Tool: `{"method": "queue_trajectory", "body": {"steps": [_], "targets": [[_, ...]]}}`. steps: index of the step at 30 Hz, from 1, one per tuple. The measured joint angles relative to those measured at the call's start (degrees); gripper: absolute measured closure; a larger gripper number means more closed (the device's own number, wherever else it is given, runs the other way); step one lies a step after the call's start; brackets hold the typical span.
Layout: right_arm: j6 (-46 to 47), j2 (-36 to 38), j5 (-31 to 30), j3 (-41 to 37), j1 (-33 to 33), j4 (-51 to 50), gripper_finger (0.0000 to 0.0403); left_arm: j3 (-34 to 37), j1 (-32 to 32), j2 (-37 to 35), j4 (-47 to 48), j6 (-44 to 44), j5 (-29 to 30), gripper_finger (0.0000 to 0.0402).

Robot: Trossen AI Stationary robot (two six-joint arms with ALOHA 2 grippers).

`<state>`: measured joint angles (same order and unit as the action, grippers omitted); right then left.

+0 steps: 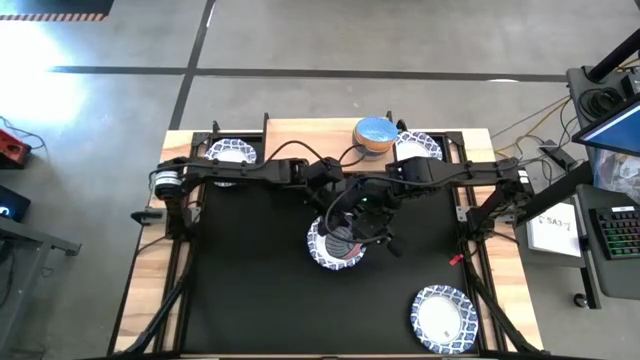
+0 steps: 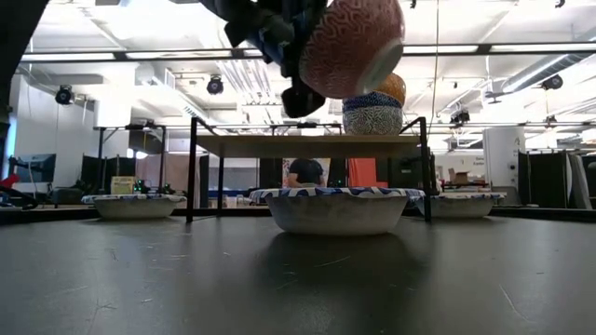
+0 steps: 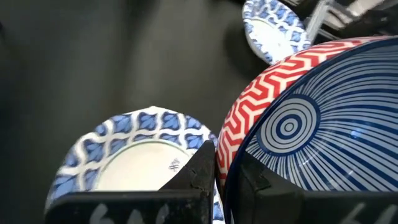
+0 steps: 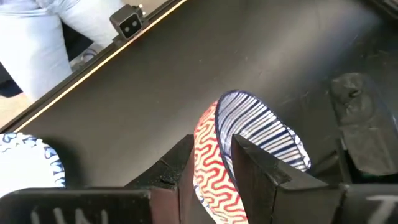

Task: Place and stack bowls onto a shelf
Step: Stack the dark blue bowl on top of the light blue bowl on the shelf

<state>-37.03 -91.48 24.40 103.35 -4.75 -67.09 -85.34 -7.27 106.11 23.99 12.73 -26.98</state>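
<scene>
A black surface (image 1: 250, 290) carries a low shelf (image 2: 307, 145) with a light wooden top and thin black legs, standing at the surface's far edge. Both dark arms reach in from the sides and meet above the middle of the surface. There, a small red bowl (image 2: 352, 45) with a white zigzag outside and a blue-and-white striped inside hangs tilted in the air, held by the left arm alone. The left gripper (image 3: 219, 180) has its fingers closed tight on the bowl's rim, one finger outside against the red pattern and one inside. The right gripper (image 4: 210, 168) holds nothing, its fingers partly apart close to the bowl. Directly beneath the red bowl a wide shallow white bowl with a blue-patterned rim (image 2: 337, 208) rests on the middle of the surface. A second wide white bowl (image 1: 443, 318) sits near the front right corner. Two more wide white bowls lie beside the shelf, one (image 1: 231, 152) toward the far left corner and one (image 1: 417, 146) toward the far right corner. On top of the shelf, toward its right end, a golden yellow bowl with a blue inside (image 1: 374, 134) is stacked on a grey patterned bowl (image 2: 372, 116).
</scene>
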Motion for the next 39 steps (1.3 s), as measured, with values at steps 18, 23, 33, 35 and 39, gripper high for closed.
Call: {"method": "queue_trajectory", "body": {"steps": [18,23,33,35,39], "targets": [[0.99,-1.53,0.30,-0.66,0.00,-0.59,0.0307,-3.04,-0.55,1.33,1.96,-1.27,-7.48,0.0396],[0.98,-1.51,-0.10,-1.46,-0.74,-0.30,0.0307,-3.04,-0.94,1.35,2.03,-0.72,-8.01,0.0396],[2.48,-4.59,-0.11,-1.51,-1.38,0.06,0.0307,-3.02,-1.37,1.35,2.64,-0.42,-9.00,0.0396],[2.53,-5.09,-0.06,-1.46,-1.40,0.04,0.0307,-3.02,-1.54,1.35,2.53,-0.61,-9.12,0.0396],[2.93,-5.75,-0.56,-1.42,-1.36,-0.16,0.0307,-2.93,-1.92,1.35,2.82,-1.03,-9.31,0.0396]]}}
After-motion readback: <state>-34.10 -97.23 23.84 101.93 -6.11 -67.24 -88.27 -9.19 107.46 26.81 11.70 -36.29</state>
